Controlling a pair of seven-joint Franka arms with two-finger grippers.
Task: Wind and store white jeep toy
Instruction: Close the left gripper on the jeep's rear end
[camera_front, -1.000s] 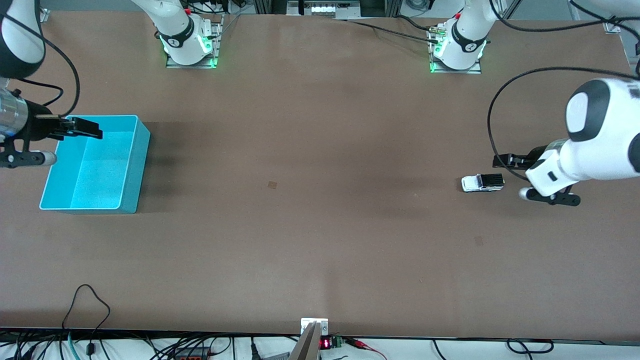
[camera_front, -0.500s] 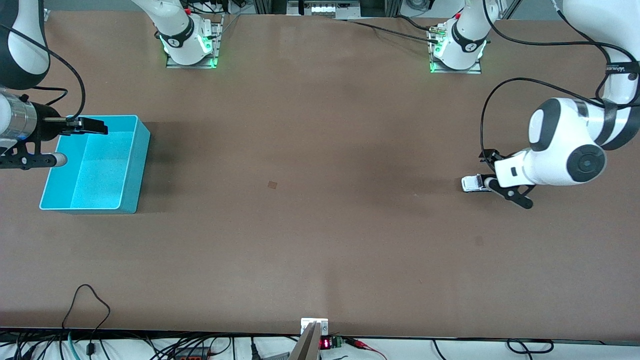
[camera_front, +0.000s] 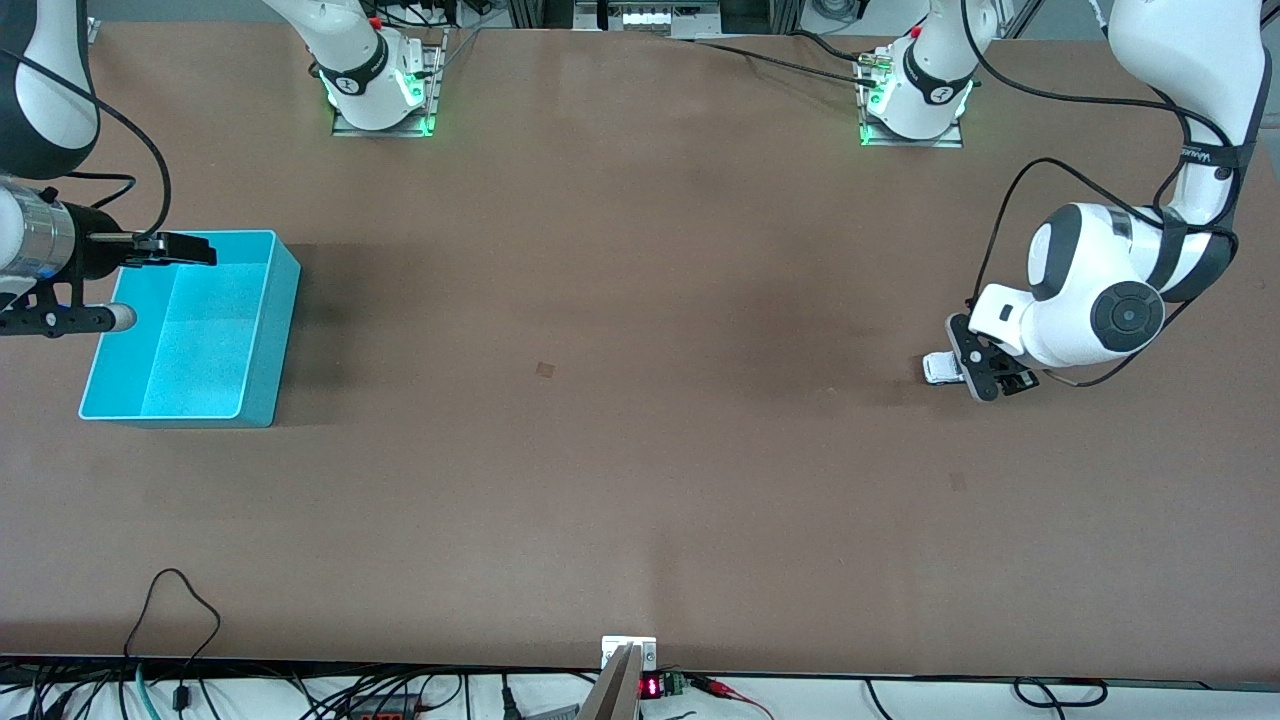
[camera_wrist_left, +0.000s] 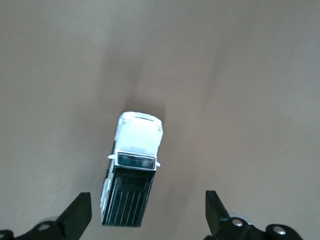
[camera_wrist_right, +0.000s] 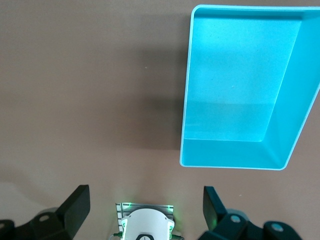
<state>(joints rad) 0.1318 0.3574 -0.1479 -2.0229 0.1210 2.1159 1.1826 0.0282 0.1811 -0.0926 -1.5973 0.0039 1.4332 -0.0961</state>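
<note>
The tiny white toy jeep with the black ribbed roof and dark wheels (camera_front: 939, 368) sits on the flat brown table (camera_front: 640, 450), well in from the edges, toward the left arm's end. The left gripper (camera_front: 985, 372) is right over it, and its two black fingers (camera_wrist_left: 77, 216) are spread wide apart, holding nothing. In the left wrist view the jeep (camera_wrist_left: 132, 167) lies between those fingers but not in the middle: its black roof end is close to one finger, and there is a big gap to the other. The car's long side points away from the wrist, in line with the fingers, so they would close on its two long sides. I think the gripper should slide a little sideways to centre the car before it goes down and squeezes. The left arm is much the nearer one for this job.

The open turquoise plastic bin (camera_front: 262, 330) sits well apart, at the right arm's end of the table, and nothing is in it. The right gripper (camera_front: 175, 250) waits over the bin's top edge, fingers wide apart (camera_wrist_right: 75, 207).

The table is smooth and bare between car and bin, with cables hanging past the edge nearest the front camera.
</note>
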